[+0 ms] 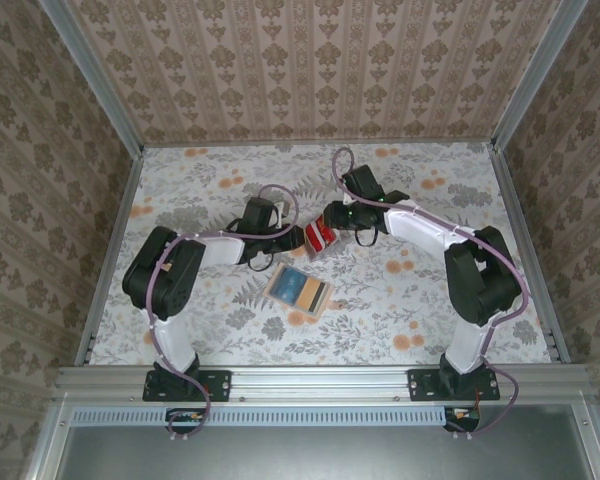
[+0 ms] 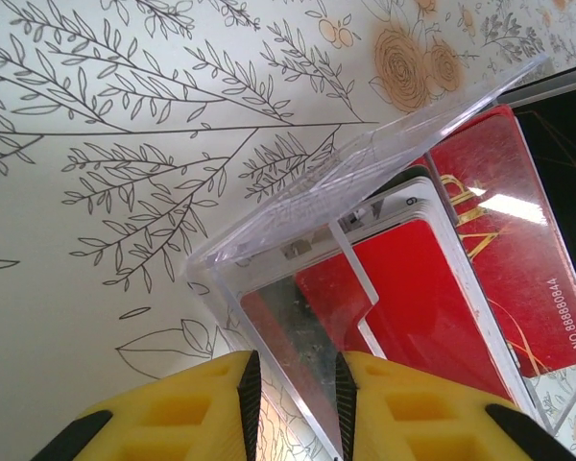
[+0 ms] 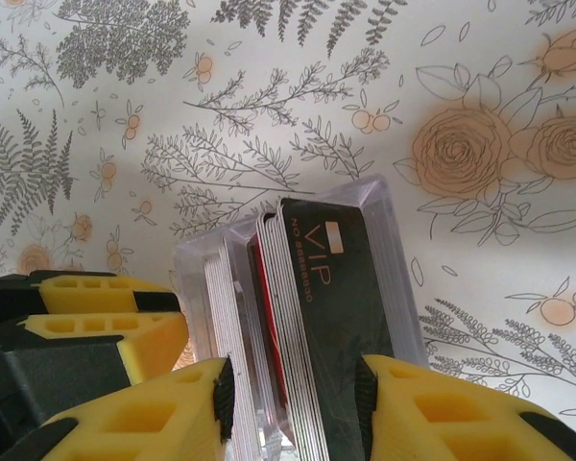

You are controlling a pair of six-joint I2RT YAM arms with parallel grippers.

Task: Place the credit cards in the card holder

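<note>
Two robot arms are meeting over the middle of the flower-patterned table [image 1: 220,330], with one small load between them. The left gripper [image 2: 298,373], at the bottom of its own wrist view, is pinching a wall of a clear plastic case [image 2: 298,221] between its yellow fingers. Its jaws are standing only narrowly apart, with the transparent panel running through the gap. The case is sitting tilted and open. The credit cards [image 2: 418,288], glossy red with pale edges and gold lettering, are resting inside it toward the right of that frame.

The right gripper [image 3: 296,376] is reaching open-jawed over the same stack from the opposite side. In the lower half of its wrist view its jaws are standing open over the pile, with a dark-looking card marked VIP lying below the right-hand pad.

In the overhead view the red pile is showing at centre frame, between the two grippers. The card holder [image 1: 299,289], tan with a bluish inside, is lying open and flat on the table just below and left of the cards, apart from both grippers.
</note>
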